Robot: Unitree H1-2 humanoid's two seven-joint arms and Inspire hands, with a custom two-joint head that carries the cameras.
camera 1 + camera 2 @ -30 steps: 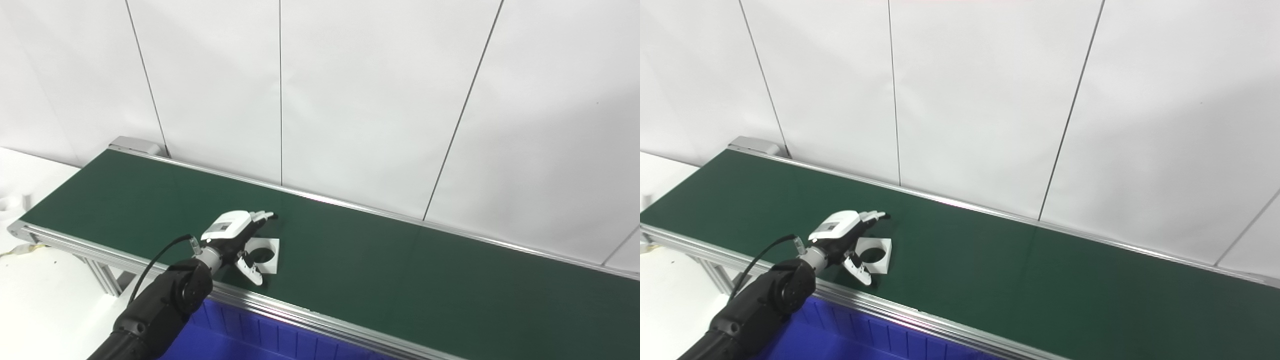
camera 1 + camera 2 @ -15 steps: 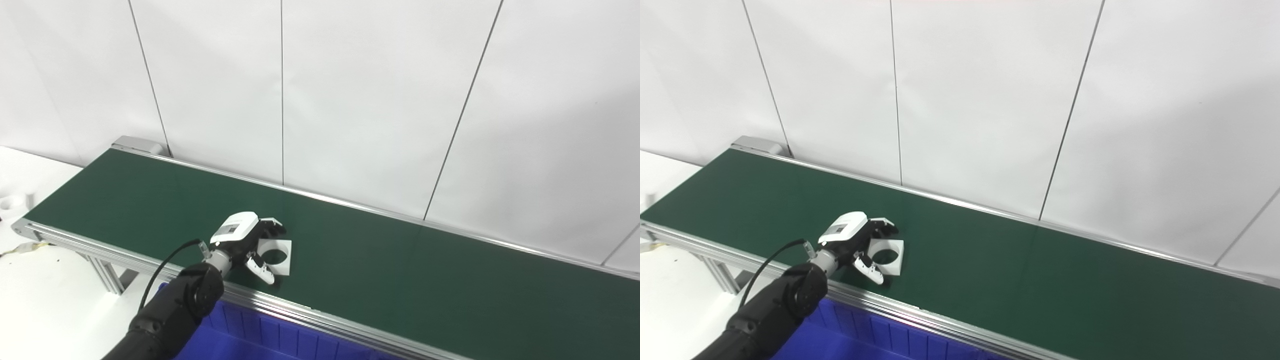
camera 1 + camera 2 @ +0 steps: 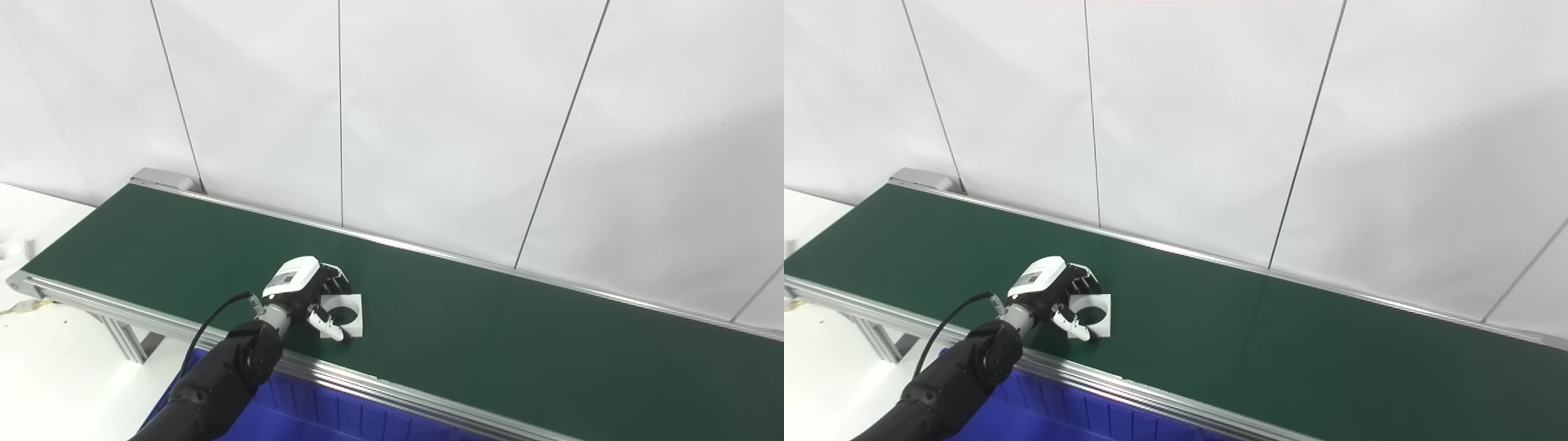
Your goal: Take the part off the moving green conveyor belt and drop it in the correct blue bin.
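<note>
Grasp step. Left hand (image 3: 304,293) is curled around the part (image 3: 345,313), fingers (image 3: 335,284) on its far edge and thumb (image 3: 326,326) on the near edge; looks like contact, but a firm hold can't be confirmed. Part lies flat on the green conveyor belt (image 3: 490,331), at the fingertips. It is a thick white square block with a large round hole, seemingly rigid. Belt is matte with aluminium rails. Next: pinch tight, lift clear, carry back to the blue bin (image 3: 318,416) below the wrist. Right hand not in view.

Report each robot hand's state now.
Left robot hand: fingers closed around the white part on the belt.
Right robot hand: not in view.
</note>
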